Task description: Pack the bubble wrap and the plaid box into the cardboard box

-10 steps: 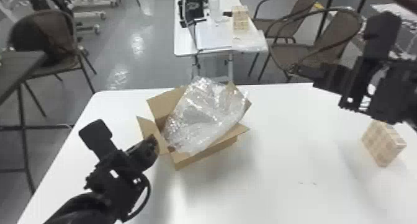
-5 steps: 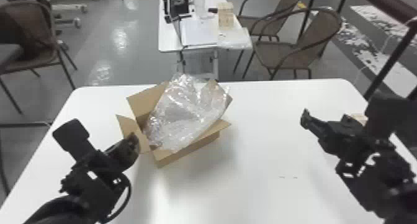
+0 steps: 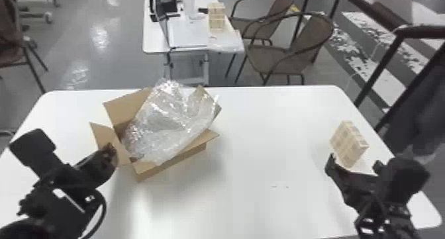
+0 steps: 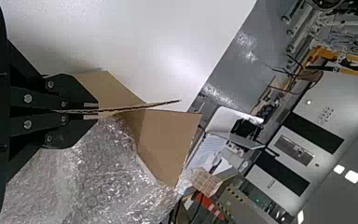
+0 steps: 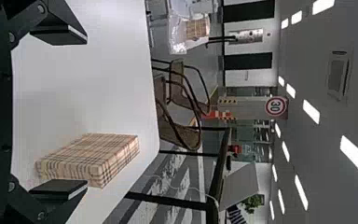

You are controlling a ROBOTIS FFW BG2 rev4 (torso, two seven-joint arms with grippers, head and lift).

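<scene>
Brown cardboard is showing at the table's (image 3: 265,129) ten o'clock, where the cardboard box (image 3: 178,153) is sitting with bubble wrap (image 3: 165,122) bulging from its mouth. At nine, the left gripper (image 3: 113,152) is pinching a box flap (image 3: 101,135). Toward three, the plaid box (image 3: 347,142) is resting near the right gripper (image 3: 354,163), whose fingers are standing wide apart.

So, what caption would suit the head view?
Bubble wrap bulges from an open cardboard box, one flap in the left gripper; the plaid box sits near the right gripper.
</scene>
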